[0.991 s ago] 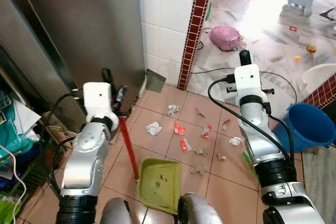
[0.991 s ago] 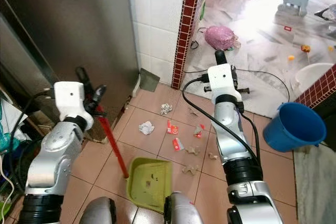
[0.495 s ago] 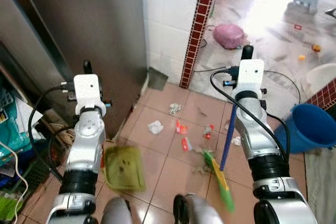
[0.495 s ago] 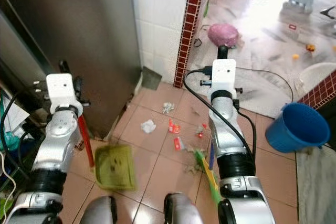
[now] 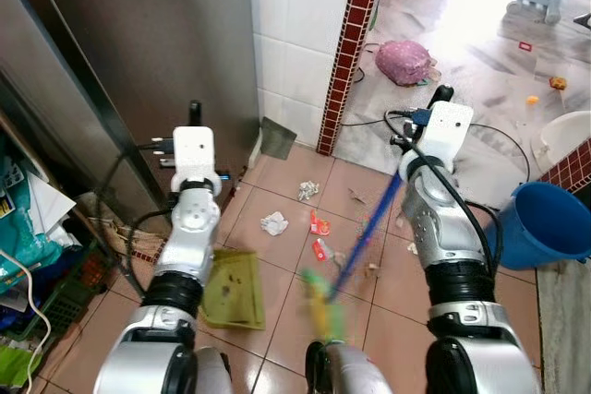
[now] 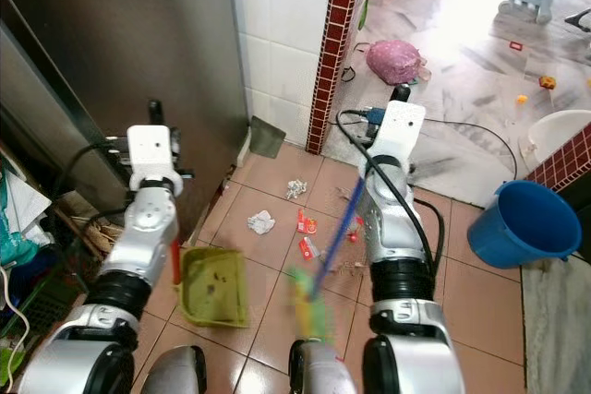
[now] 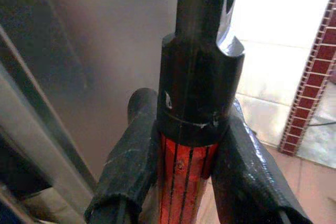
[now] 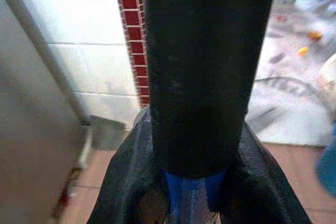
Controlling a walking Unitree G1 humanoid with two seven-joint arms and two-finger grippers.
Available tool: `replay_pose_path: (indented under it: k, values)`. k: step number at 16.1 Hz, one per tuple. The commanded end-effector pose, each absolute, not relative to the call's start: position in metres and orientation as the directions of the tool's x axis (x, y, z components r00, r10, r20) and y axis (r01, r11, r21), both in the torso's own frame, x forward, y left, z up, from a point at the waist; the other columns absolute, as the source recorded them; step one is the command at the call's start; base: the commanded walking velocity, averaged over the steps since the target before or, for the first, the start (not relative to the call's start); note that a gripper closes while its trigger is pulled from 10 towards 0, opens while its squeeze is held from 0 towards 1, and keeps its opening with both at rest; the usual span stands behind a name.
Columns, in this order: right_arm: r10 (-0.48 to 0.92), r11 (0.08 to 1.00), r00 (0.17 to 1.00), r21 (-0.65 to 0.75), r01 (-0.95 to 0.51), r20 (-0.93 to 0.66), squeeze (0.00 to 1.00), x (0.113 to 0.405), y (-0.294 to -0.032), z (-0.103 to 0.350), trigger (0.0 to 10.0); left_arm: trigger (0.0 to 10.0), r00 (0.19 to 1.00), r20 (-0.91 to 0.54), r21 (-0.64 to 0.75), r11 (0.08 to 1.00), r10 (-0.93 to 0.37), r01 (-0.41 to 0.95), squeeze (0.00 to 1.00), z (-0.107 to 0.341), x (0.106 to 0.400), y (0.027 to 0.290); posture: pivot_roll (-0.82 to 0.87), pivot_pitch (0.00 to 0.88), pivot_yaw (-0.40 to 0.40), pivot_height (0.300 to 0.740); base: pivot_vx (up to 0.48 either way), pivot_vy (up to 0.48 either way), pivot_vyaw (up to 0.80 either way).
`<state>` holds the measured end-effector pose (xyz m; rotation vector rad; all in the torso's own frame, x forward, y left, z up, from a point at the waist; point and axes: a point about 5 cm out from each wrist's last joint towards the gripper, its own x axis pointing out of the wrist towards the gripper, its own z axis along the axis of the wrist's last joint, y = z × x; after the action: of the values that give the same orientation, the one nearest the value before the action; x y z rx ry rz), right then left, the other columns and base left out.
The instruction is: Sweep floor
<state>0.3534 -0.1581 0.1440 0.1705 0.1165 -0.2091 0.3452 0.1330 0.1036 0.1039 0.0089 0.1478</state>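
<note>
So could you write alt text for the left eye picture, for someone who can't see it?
A robot looks down at its two silver arms: the right gripper holds a blue-handled broom with its blurred green head on the tiled floor, and the left gripper holds a green dustpan by its red handle. Scraps of litter lie ahead, a blue bucket to the right.
</note>
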Motion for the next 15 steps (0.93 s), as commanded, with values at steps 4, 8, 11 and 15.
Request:
replay_pose_path:
  k: [4, 8, 11, 15]
  values:
    - [-0.167, 0.913, 0.977, 0.353, 0.205, -0.135, 0.0, 0.361, -0.148, 0.164, 10.0, 10.0, 0.986, -0.131, -0.024, 0.994, 0.104, -0.108, 0.0, 0.078, 0.341, 0.119, -0.09, 0.169, -0.045, 0.74, 0.0, 0.0, 0.0]
    - [-0.12, 0.865, 0.986, 0.476, 0.16, -0.112, 0.0, 0.365, -0.139, 0.18, 10.0, 10.0, 0.984, -0.152, -0.046, 0.993, 0.096, -0.104, 0.0, 0.075, 0.341, 0.118, -0.09, 0.168, -0.047, 0.74, 0.0, 0.0, 0.0]
    - [-0.088, 0.851, 0.993, 0.512, 0.117, -0.08, 0.0, 0.369, -0.135, 0.198, 10.0, 10.0, 0.984, -0.158, -0.054, 0.995, 0.079, -0.089, 0.0, 0.073, 0.343, 0.115, -0.1, 0.162, -0.047, 0.74, 0.0, 0.0, 0.0]
    - [0.056, 0.925, 0.989, 0.367, -0.103, 0.134, 0.0, 0.369, -0.124, 0.24, 10.0, 10.0, 0.985, -0.161, -0.058, 0.995, 0.065, -0.075, 0.0, 0.072, 0.343, 0.113, -0.09, 0.147, -0.044, 0.74, 0.0, 0.0, 0.0]
